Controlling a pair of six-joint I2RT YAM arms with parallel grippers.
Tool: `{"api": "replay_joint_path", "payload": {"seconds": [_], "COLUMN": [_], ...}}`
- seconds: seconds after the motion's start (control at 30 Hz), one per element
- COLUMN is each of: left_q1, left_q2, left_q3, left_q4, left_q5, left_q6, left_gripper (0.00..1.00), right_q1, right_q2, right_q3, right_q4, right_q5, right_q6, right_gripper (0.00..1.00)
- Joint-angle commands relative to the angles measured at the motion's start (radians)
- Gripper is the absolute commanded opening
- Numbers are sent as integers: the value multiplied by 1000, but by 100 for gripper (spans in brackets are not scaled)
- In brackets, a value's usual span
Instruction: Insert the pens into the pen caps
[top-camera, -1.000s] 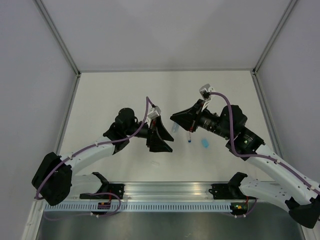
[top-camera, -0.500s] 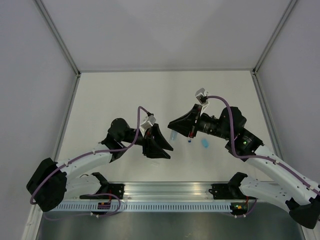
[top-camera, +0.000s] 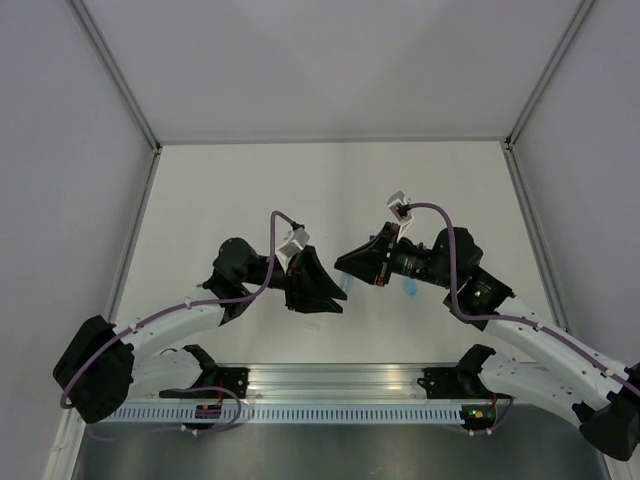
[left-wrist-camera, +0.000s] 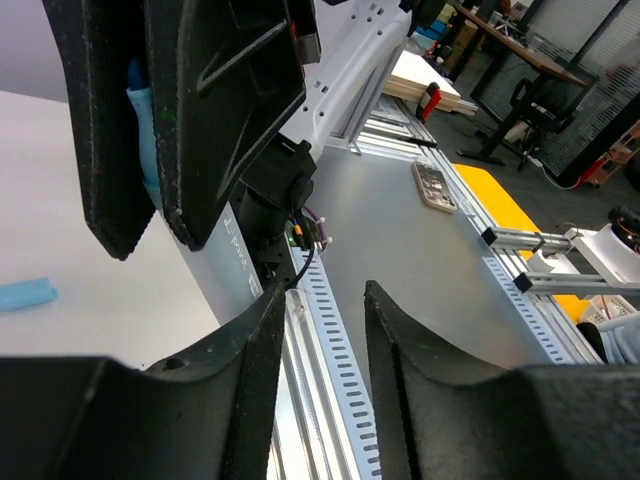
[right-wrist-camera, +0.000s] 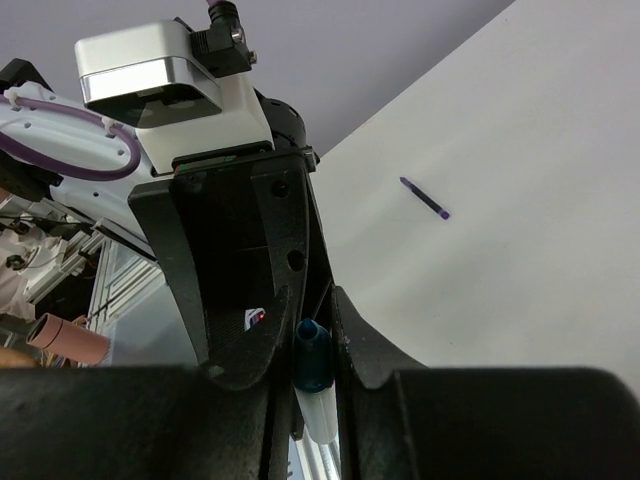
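Pen (right-wrist-camera: 311, 360): white barrel with a dark blue end. It is clenched between the fingers of the right end effector (top-camera: 348, 266), blue end stopping short of the fingertips. Barrel mostly hidden by the fingers.

Right end effector is off the bench (top-camera: 250, 190), tips aimed at the left end effector (top-camera: 335, 297). The two sit tip to tip, near each other; cannot tell if they touch.

Left end effector: fingers stand apart in its wrist view, and nothing shows in the gap.

Pale blue piece (left-wrist-camera: 142, 130) sits between the right end effector's fingers, seen from the left wrist. Cannot tell whether it is a cap or part of the barrel.

Cap (top-camera: 410, 288): short, stubby, pale translucent blue. It lies flat on the bench, just nearside of the right end effector's wrist, touching nothing.

Dark pen (right-wrist-camera: 425, 198): thin, near black with a purple cast. It lies on the bench well beyond the right end effector's tips, alone.
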Motion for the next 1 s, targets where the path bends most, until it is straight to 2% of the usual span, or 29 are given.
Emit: {"api": "replay_joint_path", "payload": {"seconds": [0.0,0.17,0.4,0.6,0.77,0.97], "left_q1": [-1,-1,-1,-1,-3,-1], "left_q2": [4,-22,-38,-39,-33,-21], "left_q3": [18,21,31,33,-4,-19], "left_q4": [-68,-132,-223,-240,-128,-103], "left_q5": [-24,-29,-70,-87,-101,-119], "left_q6": [59,104,161,165,113,104], "left_gripper": [47,54,61,63,63,62], "right_q1": [2,1,1,2,2,7], "right_q2": [-41,-69,-57,-53,-40,-33], "right_q3": [15,109,164,74,3,-64], "right_q4": [63,-110,-175,-90,9,111], "right_q5": [-9,89,68,61,48,44], "right_q6": [14,-80,-97,-39,11,66], "right_gripper": [0,0,0,0,0,0]}}
